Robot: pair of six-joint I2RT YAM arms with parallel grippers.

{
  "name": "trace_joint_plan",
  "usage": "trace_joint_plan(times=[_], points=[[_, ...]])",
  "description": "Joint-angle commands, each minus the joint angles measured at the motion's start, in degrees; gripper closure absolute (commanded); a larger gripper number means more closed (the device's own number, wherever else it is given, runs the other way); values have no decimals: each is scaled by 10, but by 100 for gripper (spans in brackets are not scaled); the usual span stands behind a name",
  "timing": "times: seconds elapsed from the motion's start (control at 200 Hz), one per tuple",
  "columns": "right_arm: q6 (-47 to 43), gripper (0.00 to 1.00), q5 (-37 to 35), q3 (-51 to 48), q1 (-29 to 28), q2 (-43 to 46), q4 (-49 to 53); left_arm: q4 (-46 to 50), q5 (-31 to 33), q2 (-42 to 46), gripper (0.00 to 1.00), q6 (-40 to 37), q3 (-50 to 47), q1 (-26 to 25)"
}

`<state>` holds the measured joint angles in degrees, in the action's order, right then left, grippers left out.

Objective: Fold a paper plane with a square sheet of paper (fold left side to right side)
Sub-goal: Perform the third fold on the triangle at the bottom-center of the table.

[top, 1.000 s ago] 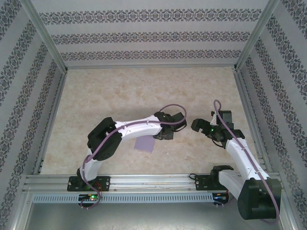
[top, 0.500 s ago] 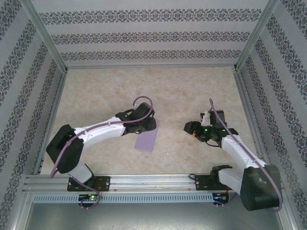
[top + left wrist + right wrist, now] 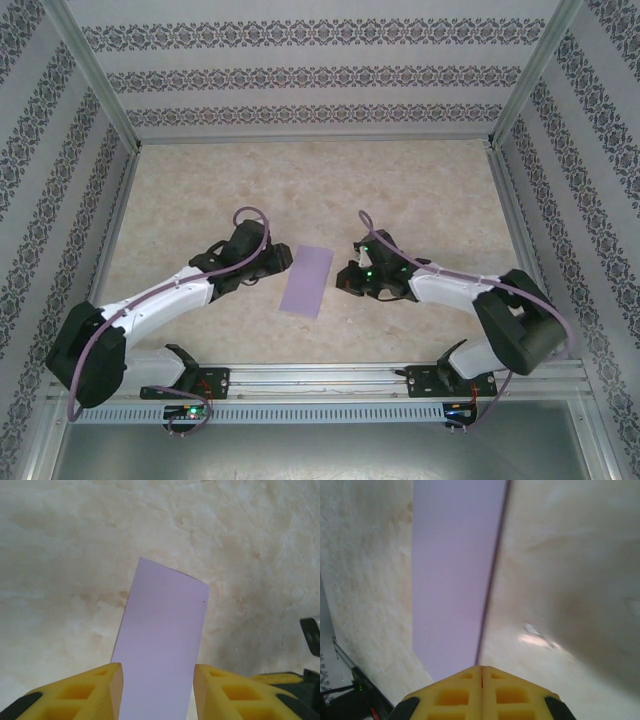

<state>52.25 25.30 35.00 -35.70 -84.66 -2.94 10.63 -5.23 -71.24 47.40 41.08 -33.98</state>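
The paper (image 3: 306, 281) lies flat on the bench (image 3: 200, 190), a little toward 6 o'clock from the bench's middle in the top view. It shows as a narrow lavender rectangle, its long sides running from about 7 o'clock to 1 o'clock. The two arms reach in low from either side.

The left gripper (image 3: 280, 262) sits just beside the paper's long edge at 9 o'clock. In the left wrist view the left gripper (image 3: 157, 682) has its jaws spread. One yellow finger (image 3: 100, 687) is at 7 o'clock and the other at 5 o'clock. The paper (image 3: 162, 630) runs up between them toward 12 o'clock. I cannot tell whether the fingers touch it.

The right gripper (image 3: 346, 280) is just beside the paper's opposite long edge, at 3 o'clock. In the right wrist view the right gripper (image 3: 481, 672) is closed, its yellow fingers pressed together with nothing visible between them. The paper (image 3: 455, 580) stretches from the tips toward 12 o'clock. Its dark right edge leads straight down to the fingertips, but contact there cannot be judged.
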Motion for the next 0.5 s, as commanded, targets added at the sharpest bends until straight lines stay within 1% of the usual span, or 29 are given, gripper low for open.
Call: trace_joint_plan(times=[0.0,0.15,0.25,0.38,0.495], points=[[31,100,-33,31,-24,-42,-63,-14,-11,24,59,-20,-19,14],[36,100,-41,63,-43,-101,-83,0,-18,38,59,-30,-29,21],[31,100,-40,79,-49,-128,-79,9,-23,38,58,-34,-29,24],[22,100,-45,78,-50,-146,-61,21,-31,35,58,-37,-25,27],[-11,100,-39,71,-45,-150,-34,30,-56,24,58,-40,-21,27]])
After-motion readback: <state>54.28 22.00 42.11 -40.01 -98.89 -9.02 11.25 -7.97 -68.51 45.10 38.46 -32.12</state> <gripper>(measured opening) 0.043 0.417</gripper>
